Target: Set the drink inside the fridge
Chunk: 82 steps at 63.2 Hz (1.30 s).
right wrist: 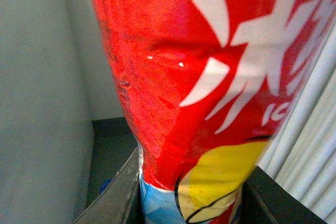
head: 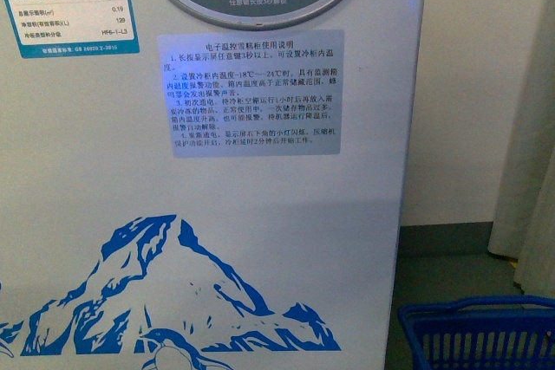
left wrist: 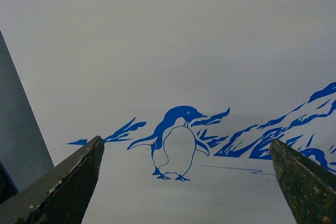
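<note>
The drink (right wrist: pixel 168 66) is gripped in the right hand (right wrist: pixel 191 187) — its red label is pressed between both fingers (right wrist: pixel 118 195). The left hand (left wrist: pixel 185 141) is held open and empty, facing the penguin decal (left wrist: pixel 177 153) on the white fridge (head: pixel 260 205) front.

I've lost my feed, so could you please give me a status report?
Left gripper open, empty, facing penguin decal. Right gripper shut on drink bottle. Freezer front close ahead; blue shopping basket low to its right.

Left pincer (left wrist: pixel 185 142), dark tapered fingers (left wrist: pixel 68 187) with scuffed, flecked edges, right pincer (right wrist: pixel 193 195) grey-black
</note>
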Available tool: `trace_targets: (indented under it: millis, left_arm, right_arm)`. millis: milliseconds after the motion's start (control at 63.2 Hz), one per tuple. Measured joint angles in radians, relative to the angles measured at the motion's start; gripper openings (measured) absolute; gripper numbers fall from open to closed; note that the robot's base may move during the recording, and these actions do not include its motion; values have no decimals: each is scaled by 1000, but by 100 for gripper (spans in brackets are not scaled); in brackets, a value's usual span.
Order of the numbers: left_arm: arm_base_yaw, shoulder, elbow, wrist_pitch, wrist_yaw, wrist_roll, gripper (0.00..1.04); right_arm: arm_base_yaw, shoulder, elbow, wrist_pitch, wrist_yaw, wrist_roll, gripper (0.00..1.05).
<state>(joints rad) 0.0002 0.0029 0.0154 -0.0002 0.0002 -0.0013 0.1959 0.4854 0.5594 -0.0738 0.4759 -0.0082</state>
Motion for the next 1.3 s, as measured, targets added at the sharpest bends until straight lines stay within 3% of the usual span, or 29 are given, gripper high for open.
trace_targets:
  millis: [253,586,1298]
  left_arm:
    - [0,0,0,0,0,0,97]
    - [0,0,0,0,0,0,97]
    - [0,0,0,0,0,0,97]
  right_arm:
    - [45,-51,2,-15,98,-14,36]
    - [97,-63,6,8,153,-44,36]
    - [106,-62,8,14,153,-57,36]
